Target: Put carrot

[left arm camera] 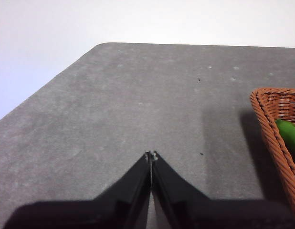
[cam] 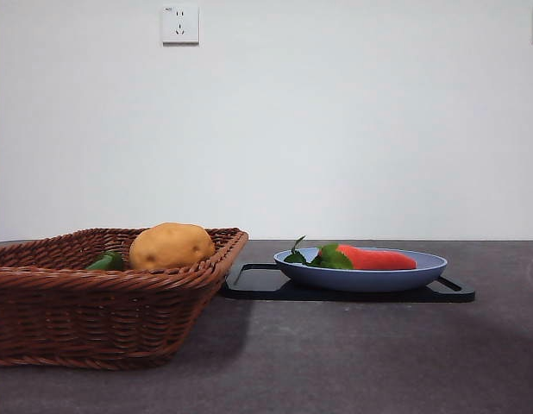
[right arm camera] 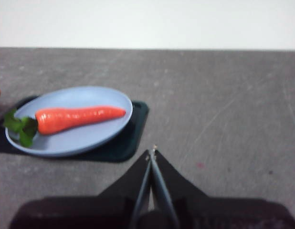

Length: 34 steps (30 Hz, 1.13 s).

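Note:
The carrot [cam: 376, 258] [right arm camera: 78, 118] is orange-red with green leaves at its thick end, and it lies on a blue plate [cam: 361, 278] [right arm camera: 76, 141]. That plate rests on a dark flat tray [cam: 348, 293] [right arm camera: 123, 145]. My right gripper [right arm camera: 152, 151] is shut and empty, hovering over bare table a short way from the plate. Shut as well, my left gripper [left arm camera: 151, 155] is above bare grey table beside the wicker basket [left arm camera: 276, 138]. Neither gripper shows in the front view.
The brown wicker basket [cam: 103, 302] stands at the left of the front view, its corner close to the tray. It holds a yellow-brown potato [cam: 170, 246] and a green item [cam: 107, 261] [left arm camera: 290, 136]. A white wall runs behind the grey table.

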Each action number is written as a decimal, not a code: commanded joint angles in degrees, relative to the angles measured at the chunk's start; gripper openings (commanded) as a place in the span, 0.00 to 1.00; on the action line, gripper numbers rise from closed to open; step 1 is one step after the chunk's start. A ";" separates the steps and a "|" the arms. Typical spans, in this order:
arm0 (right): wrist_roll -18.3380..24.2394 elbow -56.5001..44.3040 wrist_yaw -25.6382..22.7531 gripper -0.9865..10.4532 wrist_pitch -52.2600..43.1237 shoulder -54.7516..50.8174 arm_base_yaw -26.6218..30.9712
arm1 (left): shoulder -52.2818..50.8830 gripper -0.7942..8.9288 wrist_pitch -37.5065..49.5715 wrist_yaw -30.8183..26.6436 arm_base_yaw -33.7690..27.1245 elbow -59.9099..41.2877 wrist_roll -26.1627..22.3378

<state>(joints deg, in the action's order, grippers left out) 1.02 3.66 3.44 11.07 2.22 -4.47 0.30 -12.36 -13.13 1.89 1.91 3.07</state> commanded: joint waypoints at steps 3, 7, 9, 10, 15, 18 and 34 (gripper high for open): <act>-1.20 -2.14 0.07 0.10 -0.72 -1.42 0.07 | -0.20 0.09 0.35 0.00 -0.11 -0.44 0.37; -4.98 -2.71 0.11 0.10 -0.26 -1.66 0.07 | -0.20 0.09 0.35 0.00 -0.11 -0.44 0.37; -7.02 -2.71 -0.13 0.10 -0.28 -1.66 0.07 | -0.20 0.09 0.35 0.00 -0.11 -0.44 0.35; -6.99 -2.71 -0.50 0.10 -0.26 -1.75 0.07 | -0.20 0.09 0.35 0.00 -0.11 -0.44 0.37; -6.97 -2.71 -0.81 0.10 -0.26 -2.03 0.04 | -0.20 0.09 0.35 0.00 -0.11 -0.44 0.37; -6.97 -2.82 -0.83 0.10 -0.28 -2.27 0.04 | -0.20 0.09 0.35 0.00 -0.11 -0.44 0.35; -6.97 -2.80 -0.81 0.10 -0.28 -2.23 0.02 | -0.20 0.09 0.35 0.00 -0.11 -0.44 0.35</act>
<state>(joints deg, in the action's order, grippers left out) -5.37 1.41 2.83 11.03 0.27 -4.47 0.30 -12.36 -13.13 1.89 1.91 3.07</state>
